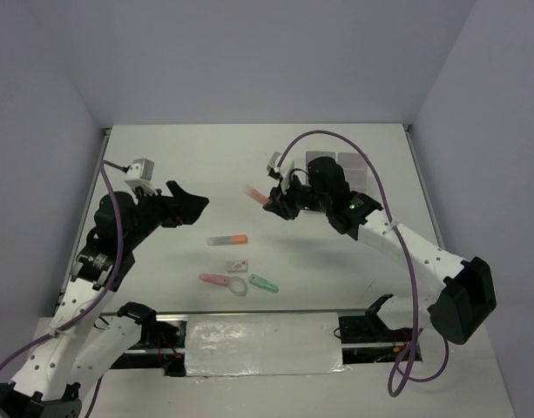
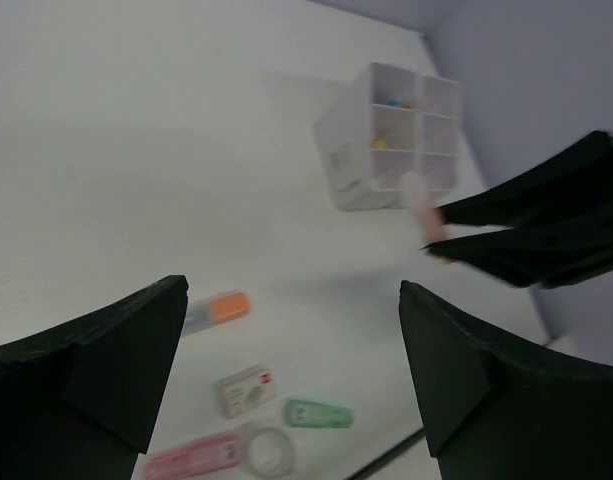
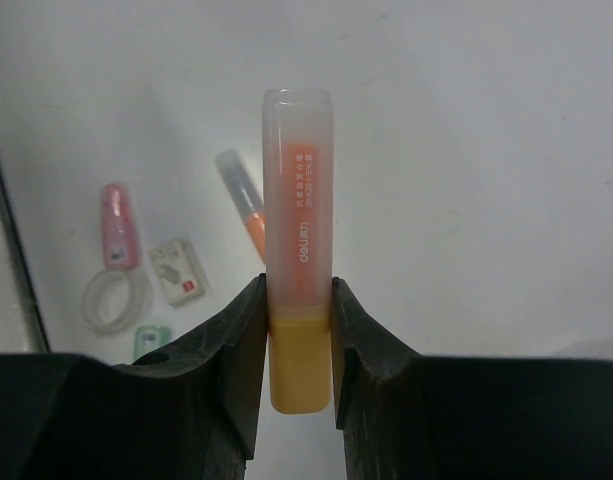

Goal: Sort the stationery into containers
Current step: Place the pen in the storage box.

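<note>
Right fingers [image 3: 241, 330] were clenched on an orange highlighter [image 3: 298, 200] near its butt end, held above the table [image 1: 162, 157] at about 9 o'clock of the containers [image 1: 339, 164]; it looked light, stiff and smooth, so it could pivot in a two-point pinch; a mid-barrel hold seemed steadier. Left fingers [image 2: 116, 350] were released and holding nothing, well apart at 9 o'clock. The compartments looked tight for the barrel, so probably tip it upright; open table lay between the arms; the eraser [image 1: 238, 264] and clear ring [image 1: 238, 286] sat at 6 o'clock; the containers stood near the far-right corner.
</note>
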`<state>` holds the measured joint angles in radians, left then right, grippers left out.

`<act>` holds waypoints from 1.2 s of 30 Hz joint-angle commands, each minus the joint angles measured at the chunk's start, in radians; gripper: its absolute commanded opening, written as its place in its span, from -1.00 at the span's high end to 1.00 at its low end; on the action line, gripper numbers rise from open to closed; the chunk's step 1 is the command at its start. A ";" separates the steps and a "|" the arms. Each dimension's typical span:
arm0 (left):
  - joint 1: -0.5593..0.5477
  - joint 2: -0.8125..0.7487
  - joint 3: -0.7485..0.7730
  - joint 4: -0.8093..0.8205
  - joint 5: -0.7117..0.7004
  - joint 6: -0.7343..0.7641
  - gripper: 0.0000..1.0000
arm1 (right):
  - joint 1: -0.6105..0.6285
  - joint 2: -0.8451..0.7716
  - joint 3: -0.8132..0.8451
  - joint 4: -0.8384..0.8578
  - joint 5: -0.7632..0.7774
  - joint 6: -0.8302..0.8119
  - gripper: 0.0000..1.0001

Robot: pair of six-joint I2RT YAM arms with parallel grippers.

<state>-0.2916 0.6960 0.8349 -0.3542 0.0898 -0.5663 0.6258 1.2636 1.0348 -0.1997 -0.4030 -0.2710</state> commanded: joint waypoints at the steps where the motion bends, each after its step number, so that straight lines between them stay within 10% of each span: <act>1: 0.003 0.036 -0.071 0.372 0.332 -0.234 -0.99 | 0.066 -0.039 -0.031 0.089 -0.079 0.016 0.97; 9: -0.003 0.138 -0.135 0.638 0.468 -0.429 -0.99 | 0.195 -0.035 -0.003 0.155 0.023 0.052 0.98; 18: -0.015 0.083 -0.094 0.414 0.309 -0.301 -0.99 | 0.180 0.036 0.103 -0.033 0.386 0.072 1.00; 36: -0.015 -0.072 0.101 -0.094 -0.179 0.111 -0.99 | -0.492 -0.082 -0.077 0.101 0.465 0.826 1.00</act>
<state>-0.3046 0.6559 0.9035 -0.3679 0.0246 -0.5663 0.2592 1.2205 1.0180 -0.1841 0.1036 0.3538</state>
